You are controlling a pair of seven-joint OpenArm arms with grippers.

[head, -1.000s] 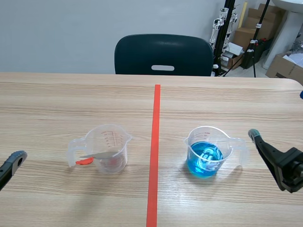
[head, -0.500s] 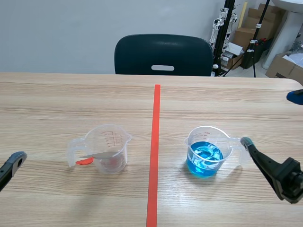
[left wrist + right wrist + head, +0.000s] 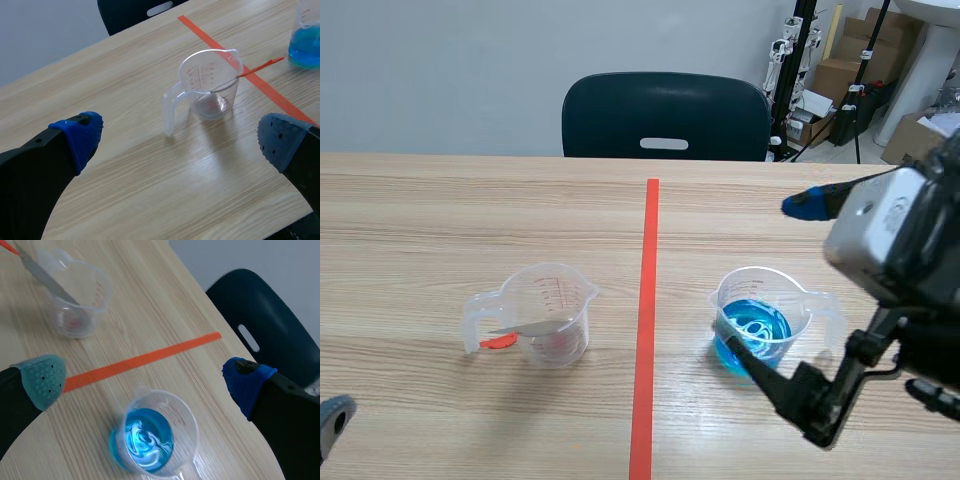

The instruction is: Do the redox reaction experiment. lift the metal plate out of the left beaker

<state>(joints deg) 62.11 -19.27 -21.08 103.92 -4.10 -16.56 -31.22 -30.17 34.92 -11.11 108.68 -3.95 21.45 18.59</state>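
Beaker (image 3: 548,300) left of the tape line (image 3: 647,300), metal plate (image 3: 530,327) leaning in it; second beaker (image 3: 760,318) holding liquid (image 3: 753,340) right of the line; chair (image 3: 665,115) behind the table (image 3: 420,220)

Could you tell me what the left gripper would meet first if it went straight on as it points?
Probably the clear beaker, handle first; it stands ahead of the open left gripper. Depth is unclear, so the table could come first.
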